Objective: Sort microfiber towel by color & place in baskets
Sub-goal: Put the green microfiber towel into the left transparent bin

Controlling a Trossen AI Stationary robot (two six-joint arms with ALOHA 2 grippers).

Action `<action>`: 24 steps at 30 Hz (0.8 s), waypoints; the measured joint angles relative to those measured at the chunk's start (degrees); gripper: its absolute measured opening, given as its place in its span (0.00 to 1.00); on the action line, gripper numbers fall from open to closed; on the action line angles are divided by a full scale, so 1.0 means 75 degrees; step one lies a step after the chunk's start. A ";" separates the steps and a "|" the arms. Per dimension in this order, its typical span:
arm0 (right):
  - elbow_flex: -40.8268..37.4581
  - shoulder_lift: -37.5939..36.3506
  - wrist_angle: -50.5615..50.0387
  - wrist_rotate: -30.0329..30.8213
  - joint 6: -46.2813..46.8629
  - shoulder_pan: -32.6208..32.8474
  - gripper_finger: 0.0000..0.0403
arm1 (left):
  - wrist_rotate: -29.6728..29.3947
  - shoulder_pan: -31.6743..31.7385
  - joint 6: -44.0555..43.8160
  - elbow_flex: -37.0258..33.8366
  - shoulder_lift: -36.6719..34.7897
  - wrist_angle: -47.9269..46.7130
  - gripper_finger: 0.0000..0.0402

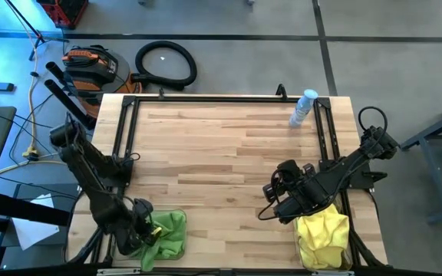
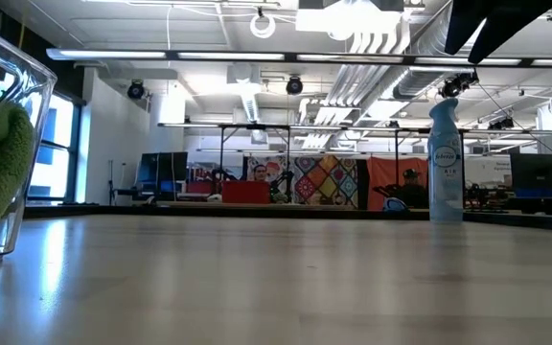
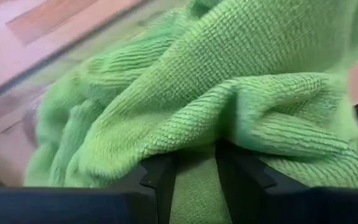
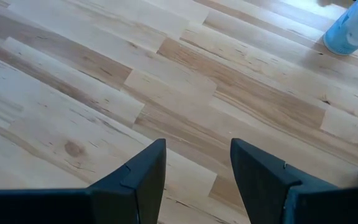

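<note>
Lime green towels (image 1: 171, 234) lie bunched in a clear basket (image 2: 27, 115) at the table's near left corner. My left gripper (image 1: 150, 228) is at their left side and is opening around green cloth (image 3: 229, 81). Bright yellow towels (image 1: 322, 238) are heaped at the near right corner; the basket under them barely shows. My right gripper (image 1: 276, 205) hangs open just left of and beyond the yellow heap, and the right wrist view shows its fingers (image 4: 197, 155) over bare wood. My left gripper has a raised fold of the green towel (image 3: 194, 146) between its two fingers (image 3: 160, 180). It comes in from the table's left, slanting down. The cloth bulges over the fingertips, and the rest of it lies slack on the green pile in the basket.
A clear spray bottle with a blue cap (image 1: 304, 107) stands near the table's far right corner, also seen as a bottle (image 2: 446, 158) in the low view. The wide wooden middle of the table (image 1: 229, 161) lies between both arms. Black frame rails run along the left and right sides.
</note>
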 joint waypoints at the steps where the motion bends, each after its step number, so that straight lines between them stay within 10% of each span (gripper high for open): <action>1: 0.0000 0.0000 0.0000 0.0003 0.0000 0.0000 0.44 | 0.0003 0.0000 -0.0129 0.0000 -0.0142 -0.0076 0.26; 15: 0.0000 0.0000 0.0000 0.0020 -0.0143 -0.0001 0.44 | -0.0485 0.0000 -0.0542 0.0119 -0.1393 -0.0821 0.26; 24: 0.0000 0.0000 0.0000 0.0023 -0.0143 0.0000 0.44 | -0.1440 0.0001 -0.0219 0.2232 -0.0725 -0.2062 0.26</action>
